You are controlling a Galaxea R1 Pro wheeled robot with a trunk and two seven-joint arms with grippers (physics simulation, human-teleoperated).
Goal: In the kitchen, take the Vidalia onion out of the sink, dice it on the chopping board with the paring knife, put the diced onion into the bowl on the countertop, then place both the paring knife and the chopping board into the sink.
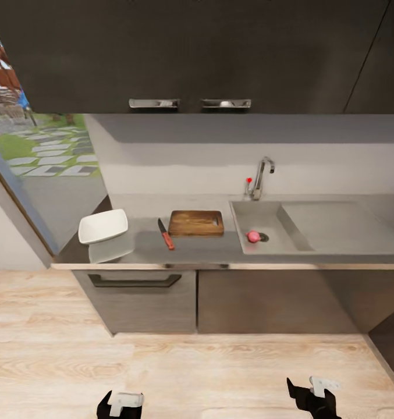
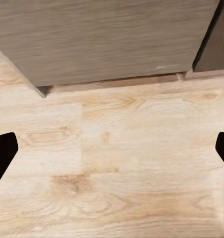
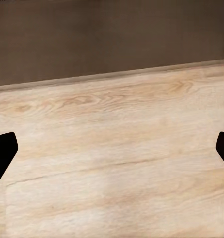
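Note:
The pinkish-red Vidalia onion [image 1: 253, 236] lies in the steel sink [image 1: 278, 224] beside the drain. On the grey countertop [image 1: 202, 247] the wooden chopping board [image 1: 196, 223] rests left of the sink. The red-handled paring knife [image 1: 166, 234] lies just left of the board. Further left stands the white bowl [image 1: 103, 226]. My left gripper [image 1: 121, 404] and right gripper [image 1: 313, 398] hang low over the wooden floor, well short of the counter. In the wrist views the left gripper [image 2: 112, 153] and right gripper [image 3: 112, 153] are open, with only floor between the fingers.
A chrome tap [image 1: 262, 174] with a red knob stands behind the sink. Dark wall cabinets [image 1: 191, 52] hang above. Below the counter are grey cabinet fronts with a drawer handle [image 1: 134, 281]. A window [image 1: 39, 145] is at the left. Wood floor [image 1: 197, 366] lies between me and the counter.

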